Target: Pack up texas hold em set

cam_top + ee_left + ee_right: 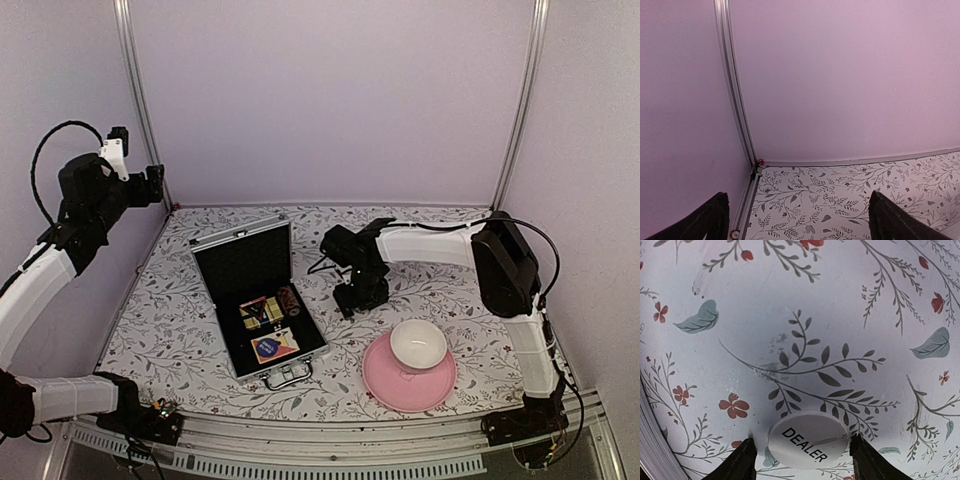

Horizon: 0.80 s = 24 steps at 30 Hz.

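Surface: pale cloth-covered surface [790,300] printed with grey sprigs, teal leaves and small red flowers.
Disc: white round plastic disc [808,440] lettered "DEALER" in black, lying flat on the surface at the bottom of the view.
Pincer: right pincer [802,452], its dark fingers [740,465] apart, one on each side of the disc; a small gap shows at the disc's left.
Corner: grey ribbed edge [650,440] at lower left, unidentifiable.
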Motion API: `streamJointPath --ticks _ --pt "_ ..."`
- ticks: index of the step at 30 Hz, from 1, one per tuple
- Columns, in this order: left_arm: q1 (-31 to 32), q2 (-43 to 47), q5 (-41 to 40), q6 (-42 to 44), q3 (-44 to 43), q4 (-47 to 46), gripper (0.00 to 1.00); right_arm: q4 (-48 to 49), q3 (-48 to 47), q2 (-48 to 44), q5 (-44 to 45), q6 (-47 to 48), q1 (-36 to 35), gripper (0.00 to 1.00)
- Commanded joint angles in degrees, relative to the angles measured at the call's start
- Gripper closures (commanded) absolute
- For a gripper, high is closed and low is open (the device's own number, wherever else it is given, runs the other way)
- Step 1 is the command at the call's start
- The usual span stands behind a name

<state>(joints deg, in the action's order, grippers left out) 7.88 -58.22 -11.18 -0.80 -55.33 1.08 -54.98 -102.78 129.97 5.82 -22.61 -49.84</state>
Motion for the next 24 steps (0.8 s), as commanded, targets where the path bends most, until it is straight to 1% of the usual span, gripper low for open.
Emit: streamJointPath --ticks 1,7,10,16,20,24 --pt "0.62 -0.17 0.01 0.44 0.66 -1.43 0.03 -1.4 -0.15 4.06 4.25 0.81 -1.25 0.35" --pt "0.7 -0.08 -0.07 0.45 0.66 -1.43 0.03 -0.96 1.22 4.06 4.13 0.55 -1.42 0.36" --pt "0.7 -0.04 -0.08 0.45 0.64 -1.44 0.03 -0.71 1.89 4.06 3.97 0.48 -1.42 0.39" --pt "0.74 0.26 -0.2 0.53 0.66 -1.44 0.03 1.45 5.52 2.54 0.66 0.05 0.07 0.42" --pt "0.82 0.3 -0.07 0.52 0.66 -1.43 0.03 1.4 5.8 2.25 1.43 0.14 0.33 0.43" --pt "0.75 0.49 -0.17 0.52 0.66 -1.41 0.03 1.36 5.99 3.19 1.81 0.44 0.3 0.46"
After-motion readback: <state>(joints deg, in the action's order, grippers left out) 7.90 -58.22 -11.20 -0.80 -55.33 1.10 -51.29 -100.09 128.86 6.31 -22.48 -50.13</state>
